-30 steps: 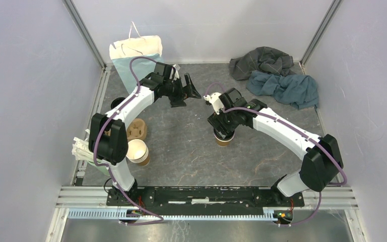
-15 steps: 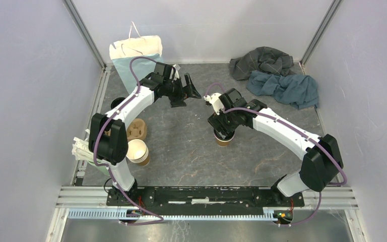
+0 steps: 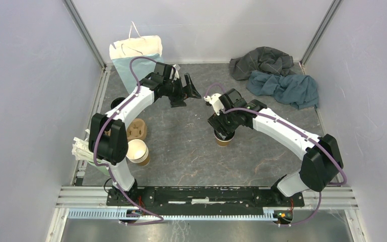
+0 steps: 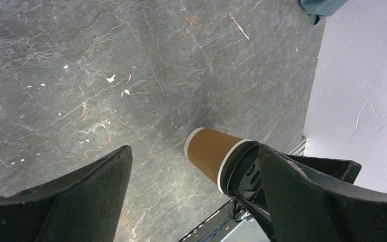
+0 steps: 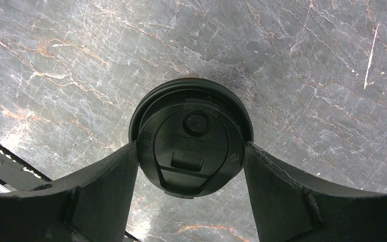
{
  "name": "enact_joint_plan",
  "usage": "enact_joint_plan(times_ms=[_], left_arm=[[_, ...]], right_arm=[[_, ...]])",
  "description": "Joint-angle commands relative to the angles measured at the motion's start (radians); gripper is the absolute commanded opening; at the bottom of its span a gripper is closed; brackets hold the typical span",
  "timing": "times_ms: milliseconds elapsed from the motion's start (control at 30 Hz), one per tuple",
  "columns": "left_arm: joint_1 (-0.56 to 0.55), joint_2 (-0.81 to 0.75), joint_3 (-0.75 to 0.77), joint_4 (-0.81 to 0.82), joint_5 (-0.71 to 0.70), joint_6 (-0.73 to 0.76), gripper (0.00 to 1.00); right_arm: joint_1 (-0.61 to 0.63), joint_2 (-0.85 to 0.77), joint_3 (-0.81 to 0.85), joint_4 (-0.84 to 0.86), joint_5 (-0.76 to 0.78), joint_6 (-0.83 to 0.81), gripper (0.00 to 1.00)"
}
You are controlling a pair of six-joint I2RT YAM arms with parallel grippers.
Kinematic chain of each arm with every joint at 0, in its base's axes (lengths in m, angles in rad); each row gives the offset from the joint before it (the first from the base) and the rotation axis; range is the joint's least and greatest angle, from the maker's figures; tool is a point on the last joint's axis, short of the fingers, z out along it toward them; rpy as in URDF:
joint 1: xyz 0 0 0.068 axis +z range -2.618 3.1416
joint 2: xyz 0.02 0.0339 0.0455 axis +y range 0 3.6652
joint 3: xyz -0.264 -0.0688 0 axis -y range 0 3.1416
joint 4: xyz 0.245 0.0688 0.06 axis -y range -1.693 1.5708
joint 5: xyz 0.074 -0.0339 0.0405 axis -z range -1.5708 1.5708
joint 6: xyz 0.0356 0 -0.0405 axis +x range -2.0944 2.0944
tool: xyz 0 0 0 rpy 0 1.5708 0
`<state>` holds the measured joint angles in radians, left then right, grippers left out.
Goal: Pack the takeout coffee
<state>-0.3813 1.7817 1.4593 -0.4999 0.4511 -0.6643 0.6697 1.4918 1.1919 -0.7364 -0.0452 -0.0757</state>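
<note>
Brown paper wall, black plastic lid: the coffee cup (image 3: 223, 139) stands upright on the table (image 3: 181, 151), right of centre and in front of the right arm's wrist.

- Hidden: from above, the lid is partly covered by the right claw (image 3: 222, 130); its near edge shows above the brown wall. In the right wrist view the round lid (image 5: 191, 136) fills the middle and the wall is out of sight. In the left wrist view the lid is partly cut off by one black finger. The raised marks on the lid are too small to read.
- Cup: tapered, with a pale rim band under the lid and another at the foot (image 4: 209, 151). The lid has a ringed rim, a small round boss and a rectangular sip tab.
- Right claw (image 5: 191, 154): spread wide, with its fingers (image 5: 106, 191) against the lid's rim on both sides, gripping it.
- Left claw (image 3: 187, 92): fully spread, holding nothing, raised over the table's far middle.
- Table: dark grey, stone-veined, with pale flecks.
- Around: a stack of lidless cups (image 3: 138, 151) and a cardboard cup carrier (image 3: 137, 128) at near left; a paper bag (image 3: 136, 50) at the far left corner; a crumpled grey cloth (image 3: 262, 60) and blue cloth (image 3: 284, 86) at far right.
</note>
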Motion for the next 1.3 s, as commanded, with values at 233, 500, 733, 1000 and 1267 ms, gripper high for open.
enact_joint_plan(times_ms=[233,500,733,1000,1267], left_arm=[[0.002,-0.005,0.012,0.005,0.015,0.034,1.00],[0.001,-0.004,0.013,0.005,0.015,0.035,1.00],[0.002,-0.007,0.007,0.005,0.015,0.037,1.00],[0.002,-0.014,0.003,0.005,0.029,0.036,1.00],[-0.046,-0.038,-0.029,0.002,0.063,-0.009,1.00]], right_arm=[[0.001,0.000,-0.010,0.009,-0.003,0.007,0.81],[0.001,0.013,-0.006,0.014,-0.015,0.005,0.82],[0.002,0.016,-0.006,0.015,-0.017,0.007,0.83],[0.001,-0.011,0.048,-0.005,0.030,0.014,0.93],[0.001,-0.131,0.052,-0.020,0.071,0.032,0.98]])
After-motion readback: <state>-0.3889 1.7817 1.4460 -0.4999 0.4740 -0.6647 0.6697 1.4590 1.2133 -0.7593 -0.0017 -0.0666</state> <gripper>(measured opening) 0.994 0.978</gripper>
